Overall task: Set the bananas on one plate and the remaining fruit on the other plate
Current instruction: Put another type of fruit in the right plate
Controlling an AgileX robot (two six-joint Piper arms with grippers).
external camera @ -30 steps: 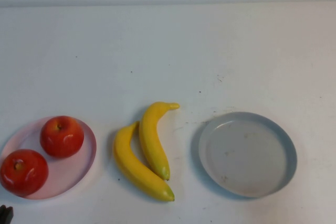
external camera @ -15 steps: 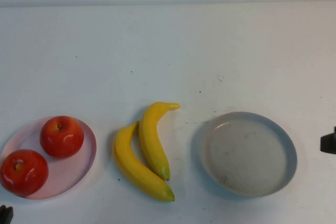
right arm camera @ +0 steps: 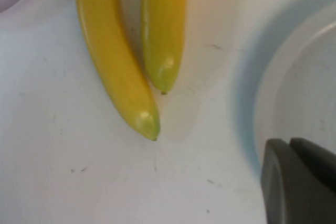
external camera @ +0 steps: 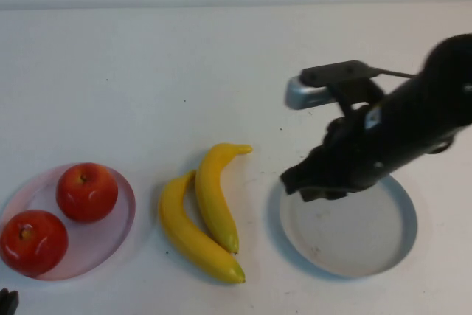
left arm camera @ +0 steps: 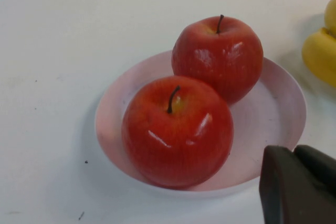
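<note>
Two yellow bananas (external camera: pixel 209 208) (right arm camera: pixel 113 56) lie side by side on the table between the plates. The grey plate (external camera: pixel 346 245) (right arm camera: pixel 294 93) on the right holds nothing. Both red apples (external camera: pixel 87 191) (left arm camera: pixel 178 127) sit on the pale pink plate (external camera: pixel 124 215) (left arm camera: pixel 273 103) at the left. My right gripper (external camera: pixel 293 184) (right arm camera: pixel 290 142) hangs shut and holding nothing over the grey plate's left rim, to the right of the bananas. My left gripper (external camera: pixel 7 302) (left arm camera: pixel 294 150) stays shut at the near left corner, beside the pink plate.
The white table (external camera: pixel 147 79) runs back to a pale wall. My right arm (external camera: pixel 398 123) reaches in from the right and covers the far part of the grey plate.
My right arm has swung in from the right edge and now reaches over the grey plate toward the bananas. The fruit, the plates and the left gripper have not moved.
</note>
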